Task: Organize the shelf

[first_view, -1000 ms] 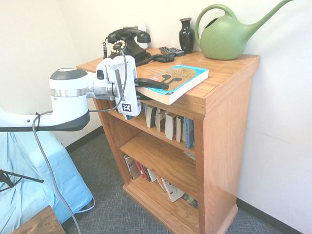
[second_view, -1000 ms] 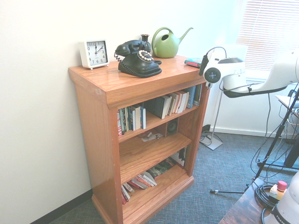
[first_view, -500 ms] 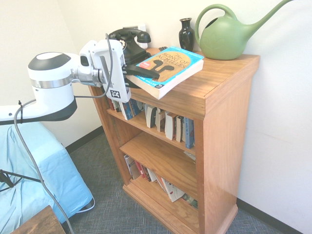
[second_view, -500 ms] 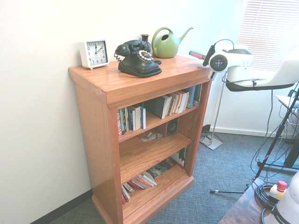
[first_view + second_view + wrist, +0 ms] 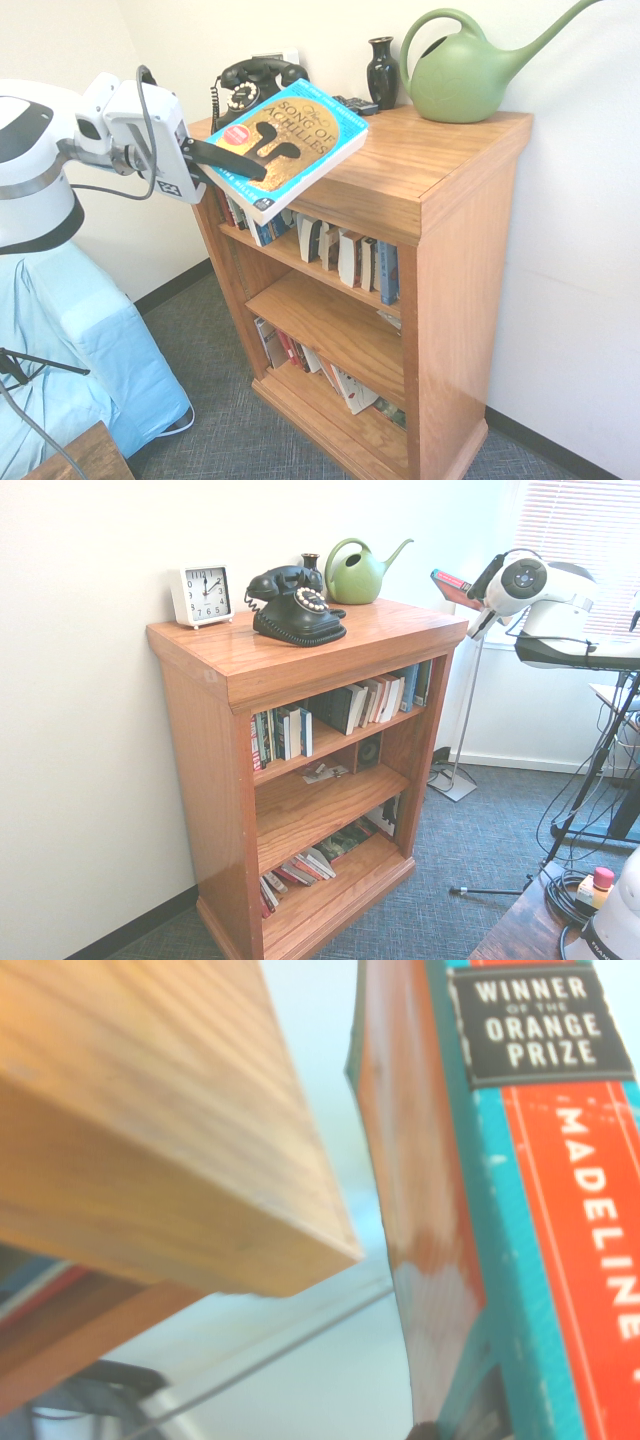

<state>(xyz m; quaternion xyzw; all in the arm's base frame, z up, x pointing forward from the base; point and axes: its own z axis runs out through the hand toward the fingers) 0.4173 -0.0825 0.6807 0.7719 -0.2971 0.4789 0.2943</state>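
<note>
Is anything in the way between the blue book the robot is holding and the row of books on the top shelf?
Yes. The gripper holds the blue book tilted above the bookcase's front corner. The thick overhanging top lies between it and the top row of books, so it would probably have to come down in front first.

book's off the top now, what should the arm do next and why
Probably lower the book toward the top tier's row of books. The gripper is shut on it, tilted, clear of the shelf top.
</note>
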